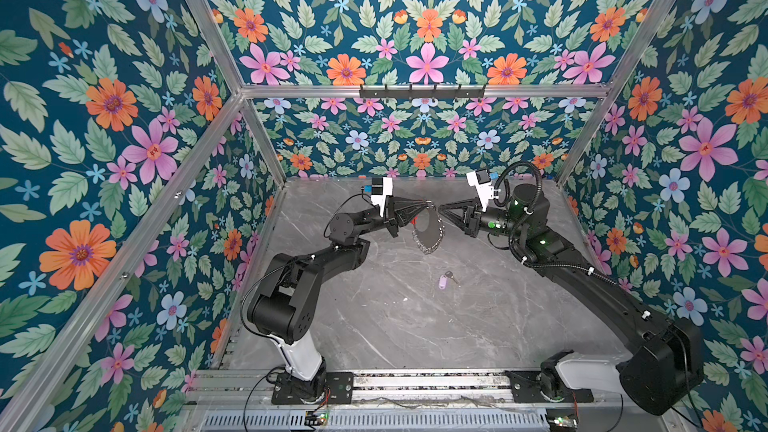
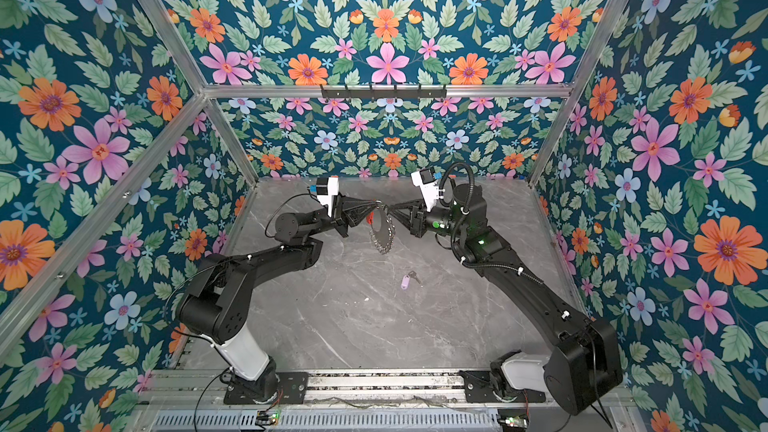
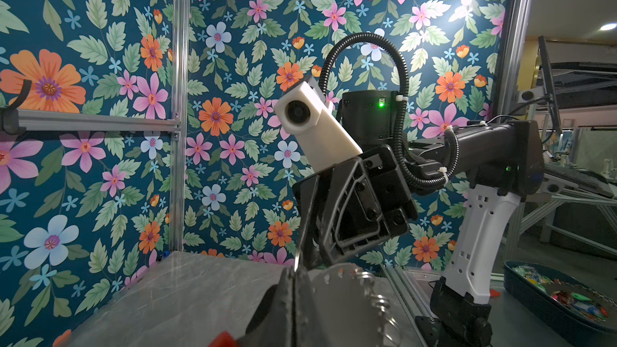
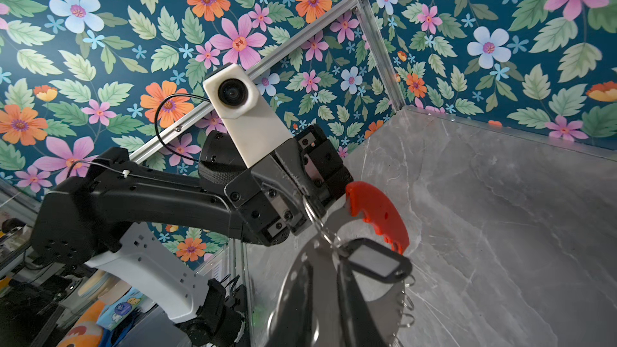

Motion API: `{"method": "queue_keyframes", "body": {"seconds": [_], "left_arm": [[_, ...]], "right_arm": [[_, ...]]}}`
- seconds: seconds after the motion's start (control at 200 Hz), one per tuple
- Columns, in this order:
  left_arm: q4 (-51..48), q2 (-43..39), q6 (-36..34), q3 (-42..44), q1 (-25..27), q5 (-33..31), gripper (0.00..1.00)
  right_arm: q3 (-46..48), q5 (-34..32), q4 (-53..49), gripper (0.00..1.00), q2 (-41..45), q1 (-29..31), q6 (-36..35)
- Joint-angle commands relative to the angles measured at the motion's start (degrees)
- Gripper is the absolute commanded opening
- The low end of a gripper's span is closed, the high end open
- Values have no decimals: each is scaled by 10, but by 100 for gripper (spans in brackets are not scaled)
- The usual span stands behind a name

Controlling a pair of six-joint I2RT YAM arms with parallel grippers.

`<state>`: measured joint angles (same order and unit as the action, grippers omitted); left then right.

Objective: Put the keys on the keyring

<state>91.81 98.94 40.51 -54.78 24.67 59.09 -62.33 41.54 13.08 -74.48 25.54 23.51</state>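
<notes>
— Holding the big keyring (image 1: pixel 428 231), red curved plastic plus silver split rings, above the grey marble worktop (image 1: pixel 395 317); my left claw (image 1: pixel 427 203) is pinching it fully shut.

— And the right claw (image 1: pixel 439 208)?

— I can't tell its grip. The black-framed white-label key (image 4: pixel 375 260) is sitting at the loop beside it, so I'm favouring tiny, slow twists. The lilac-tagged key (image 1: pixel 445 280) is lying on the worktop.

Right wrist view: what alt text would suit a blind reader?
The left gripper clamps the keyring, a metal loop with a red plastic section and silver rings. A black-framed white-label key tag lies close against it, over a grey marble table.
</notes>
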Motion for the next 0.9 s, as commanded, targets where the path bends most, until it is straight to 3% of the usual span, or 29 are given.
{"method": "queue_keyframes", "body": {"seconds": [0.0, 0.56, 0.715, 0.895], "left_arm": [[15, 4, 9, -7, 0, -13, 0], [16, 13, 58, -23, 1, -24, 0], [16, 13, 62, -22, 2, -29, 0], [16, 13, 65, -23, 1, -34, 0]], "right_arm": [[-3, -14, 1, 19, 3, 1, -17], [-58, -63, -68, 21, -38, 39, -92], [-60, -66, -71, 12, -41, 46, -93], [-59, -75, -80, 9, -38, 50, -99]]}}
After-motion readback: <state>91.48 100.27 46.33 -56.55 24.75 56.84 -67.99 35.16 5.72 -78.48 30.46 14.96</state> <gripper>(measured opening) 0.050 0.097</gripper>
